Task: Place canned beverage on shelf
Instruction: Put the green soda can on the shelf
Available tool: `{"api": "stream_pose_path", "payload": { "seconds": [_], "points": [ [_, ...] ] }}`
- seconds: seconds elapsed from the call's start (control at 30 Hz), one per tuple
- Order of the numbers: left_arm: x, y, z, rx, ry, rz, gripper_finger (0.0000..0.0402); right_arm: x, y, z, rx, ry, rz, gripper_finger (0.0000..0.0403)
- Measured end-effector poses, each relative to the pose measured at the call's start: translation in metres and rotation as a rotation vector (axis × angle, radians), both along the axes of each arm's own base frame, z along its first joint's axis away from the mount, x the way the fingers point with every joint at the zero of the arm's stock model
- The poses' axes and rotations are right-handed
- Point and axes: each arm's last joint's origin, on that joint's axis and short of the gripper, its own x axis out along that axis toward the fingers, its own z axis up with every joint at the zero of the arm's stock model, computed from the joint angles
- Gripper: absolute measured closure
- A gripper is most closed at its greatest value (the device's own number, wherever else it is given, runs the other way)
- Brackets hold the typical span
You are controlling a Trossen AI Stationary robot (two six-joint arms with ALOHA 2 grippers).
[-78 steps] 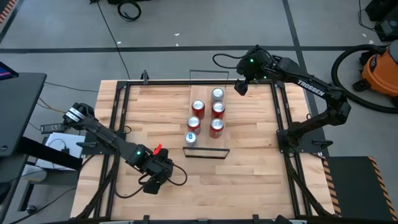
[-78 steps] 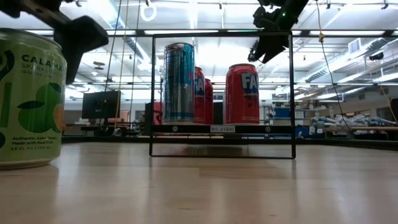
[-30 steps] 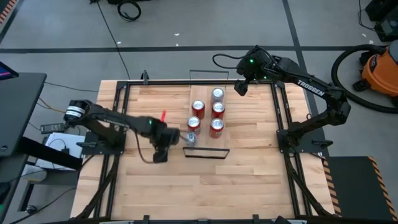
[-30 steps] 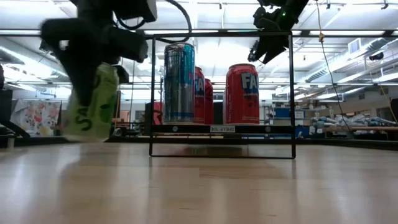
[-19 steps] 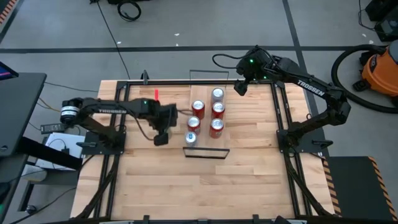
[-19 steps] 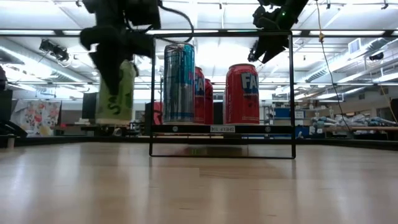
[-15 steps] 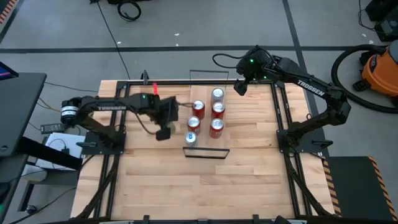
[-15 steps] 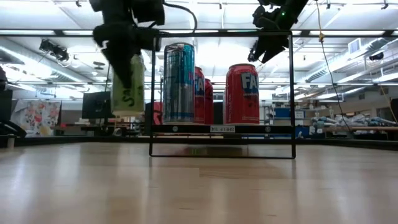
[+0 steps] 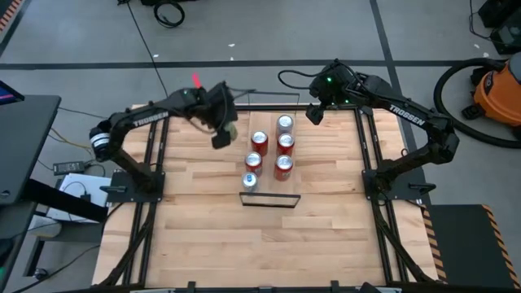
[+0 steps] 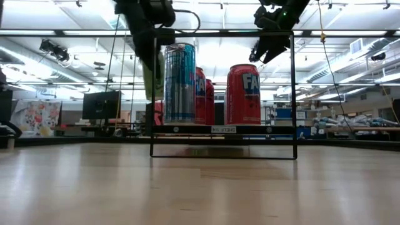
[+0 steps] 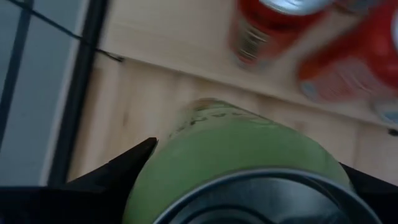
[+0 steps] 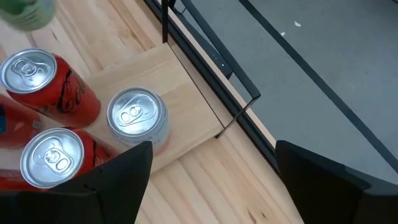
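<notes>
My left gripper (image 9: 225,133) is shut on a pale green can (image 9: 233,129), which hangs in the air just left of the shelf's far end. The shelf (image 9: 273,190) is a narrow light-wood board with black wire rails at its short ends, and it lies at the table's middle. It carries several upright cans, most of them red (image 9: 282,166), one blue (image 9: 250,181) and one silver (image 9: 284,123). In the low view the green can (image 10: 152,78) shows behind the near rail, partly hidden by the blue can (image 10: 180,81). My right gripper (image 12: 205,168) hovers open above the shelf's far right corner with nothing between its fingers. My left gripper pinches the green can between its two fingers, one on each side of the can's wall (image 11: 168,162) just below the top rim. The fingers come from above, slanting down. The can is lifted clear of the table, top up and roughly upright.
Black frame rails (image 9: 159,138) run along the table's left and right edges. Bare wood lies left of the shelf and toward the near edge (image 9: 269,244). The shelf's far end (image 12: 168,81) has bare board beside the silver can (image 12: 137,115).
My left gripper has carried the green can up and toward the table's far edge, from beside the shelf's near left end to beside its far left end, after closing on it. The can has stayed top up.
</notes>
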Motion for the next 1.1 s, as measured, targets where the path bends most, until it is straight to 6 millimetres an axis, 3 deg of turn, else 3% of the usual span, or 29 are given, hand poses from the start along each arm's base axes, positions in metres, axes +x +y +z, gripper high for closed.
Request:
{"api": "stream_pose_path", "payload": {
  "seconds": [0.33,0.53,0.83,1.1],
  "points": [
    [0.027,0.06,0.009,0.014,0.017,0.045,0.0088,0.0,0.0,0.0,0.022,-0.017,-0.038,0.0054],
    [0.044,0.086,0.013,0.056,-0.017,0.046,0.0088,0.0,0.0,0.0,0.035,-0.025,-0.057,0.0054],
    [0.071,0.099,0.001,0.02,-0.118,-0.008,0.0088,0.002,0.004,0.0,0.061,-0.046,-0.08,0.0054],
    [0.082,0.106,-0.019,-0.09,-0.158,-0.035,0.0088,0.007,0.011,0.0,0.054,-0.044,-0.076,0.0054]
  ]
}}
